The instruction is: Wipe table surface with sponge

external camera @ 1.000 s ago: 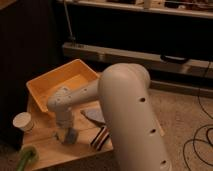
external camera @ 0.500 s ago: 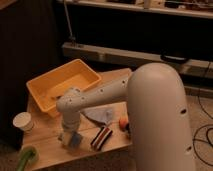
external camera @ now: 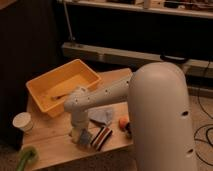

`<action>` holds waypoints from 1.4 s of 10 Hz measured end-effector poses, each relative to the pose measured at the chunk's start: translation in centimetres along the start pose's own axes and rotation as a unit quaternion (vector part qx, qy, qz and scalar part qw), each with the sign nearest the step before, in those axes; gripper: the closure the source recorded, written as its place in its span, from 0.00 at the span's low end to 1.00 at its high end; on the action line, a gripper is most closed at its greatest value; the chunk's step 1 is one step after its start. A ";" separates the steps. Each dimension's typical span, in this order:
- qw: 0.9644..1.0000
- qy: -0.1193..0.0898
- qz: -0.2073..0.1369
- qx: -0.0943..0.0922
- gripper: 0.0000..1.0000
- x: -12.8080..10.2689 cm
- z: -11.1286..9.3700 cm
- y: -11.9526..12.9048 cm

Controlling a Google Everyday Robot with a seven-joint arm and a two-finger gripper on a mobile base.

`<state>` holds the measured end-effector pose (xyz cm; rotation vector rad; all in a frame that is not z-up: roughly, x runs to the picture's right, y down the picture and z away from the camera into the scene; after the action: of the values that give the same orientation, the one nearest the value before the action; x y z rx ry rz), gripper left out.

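A small wooden table (external camera: pixel 50 145) stands in the lower left of the camera view. My gripper (external camera: pixel 80 135) points down at the table's front middle, at the end of my white arm (external camera: pixel 100 100). A small blue-grey block, probably the sponge (external camera: pixel 84 138), sits at the gripper's tip against the table top. The gripper's body hides how it meets the sponge.
A yellow bin (external camera: pixel 62 90) stands at the table's back. A white cup (external camera: pixel 22 121) is at the left edge, a green object (external camera: pixel 26 157) at the front left corner. A striped item (external camera: pixel 102 137), a grey cloth (external camera: pixel 102 116) and an orange object (external camera: pixel 122 122) lie right of the gripper. My bulky upper arm (external camera: pixel 160 115) blocks the right.
The gripper has slid right along the table's front with the blue-grey block under it. My upper arm has swung right and fills more of the view.
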<state>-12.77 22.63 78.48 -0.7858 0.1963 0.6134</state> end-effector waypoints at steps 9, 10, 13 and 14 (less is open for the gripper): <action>0.998 -0.038 0.042 -0.008 0.94 -2.2 2.3 -6.6; 0.999 -0.039 0.036 -0.005 0.94 -3.0 2.3 -6.5; 0.999 -0.038 -0.001 -0.004 0.94 -6.1 2.3 -4.9; 0.999 -0.030 -0.011 -0.007 0.94 -6.4 2.8 -4.5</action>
<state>-15.51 19.32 85.63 -0.7803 0.1283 0.6183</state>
